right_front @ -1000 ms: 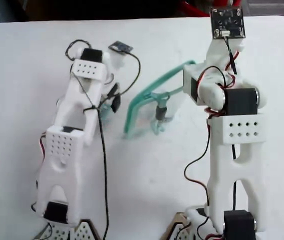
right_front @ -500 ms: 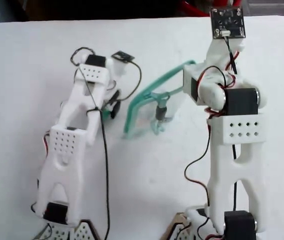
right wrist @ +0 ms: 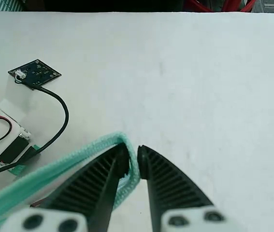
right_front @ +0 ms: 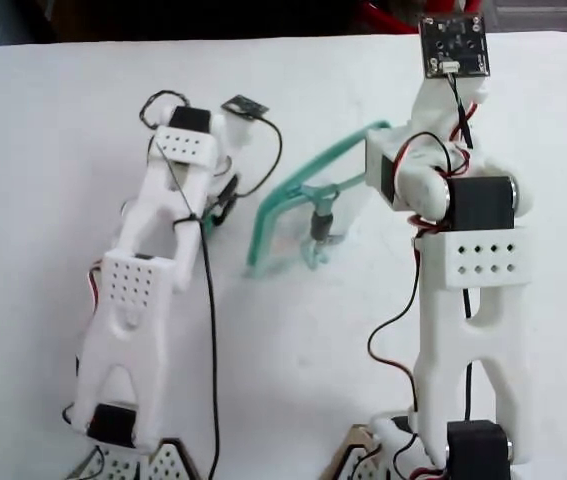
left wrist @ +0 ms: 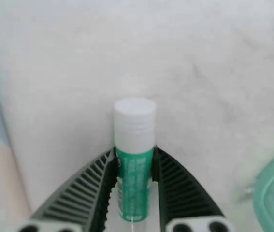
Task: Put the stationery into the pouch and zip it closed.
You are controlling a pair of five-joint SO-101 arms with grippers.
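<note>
1. Left gripper (left wrist: 134,154): its ribbed jaws are clamped on the green body of a glue stick (left wrist: 135,140). The white cap points away from the wrist, above the white table (right_front: 53,150).
2. Right gripper (right wrist: 133,153): the jaws are pinched on the green edge of the pouch (right wrist: 54,174), at the far corner of its rim.
3. Pouch position: from the high view, the pouch (right_front: 261,225) lies between the two arms. Its green rim appears spread into an open loop.
4. Glue stick position: it is near the pouch rim, on the left arm's side. It is outside the pouch and is not in the opening.
5. Done, by judgement: the glue stick is picked up and the pouch rim is secured.
6. Left to do: insert the glue stick, release it, then close the zip. The task is judged to be at an early-to-middle stage.
7. Contents: whether other stationery is already inside the pouch cannot be determined.
</note>
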